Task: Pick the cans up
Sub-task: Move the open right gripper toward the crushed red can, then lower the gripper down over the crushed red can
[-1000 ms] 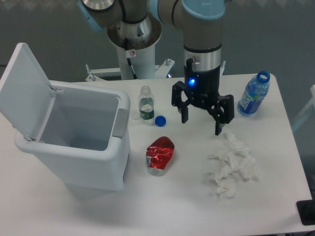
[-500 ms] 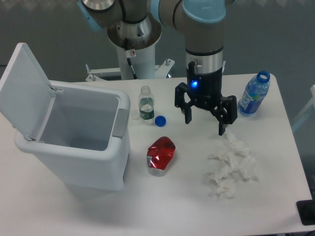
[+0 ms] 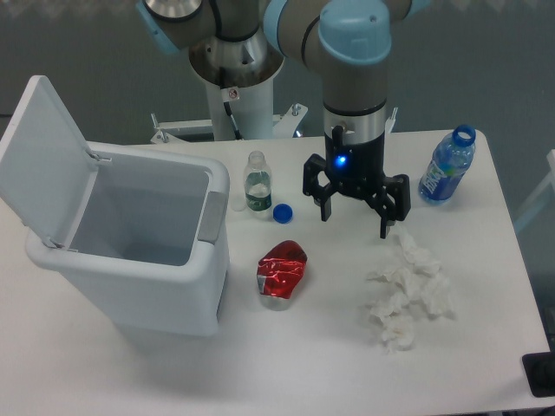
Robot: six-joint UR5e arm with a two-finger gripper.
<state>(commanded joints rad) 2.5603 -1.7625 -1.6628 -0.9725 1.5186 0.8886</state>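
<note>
A crushed shiny red can point(image 3: 282, 272) with a silver end lies on the white table point(image 3: 303, 364), just right of the bin. My gripper point(image 3: 355, 225) hangs open and empty above the table, up and to the right of the can, with its black fingers point(image 3: 385, 222) spread wide. It does not touch the can.
An open white bin point(image 3: 130, 238) with its lid raised stands at the left. A small clear bottle with a green label point(image 3: 257, 184) and a blue cap point(image 3: 282, 213) sit behind the can. A blue plastic bottle point(image 3: 447, 167) stands at the far right. Crumpled white tissues point(image 3: 408, 290) lie at the right.
The gripper has shifted slightly, first right then back left and a little down, staying open. The can and other objects have not moved.
</note>
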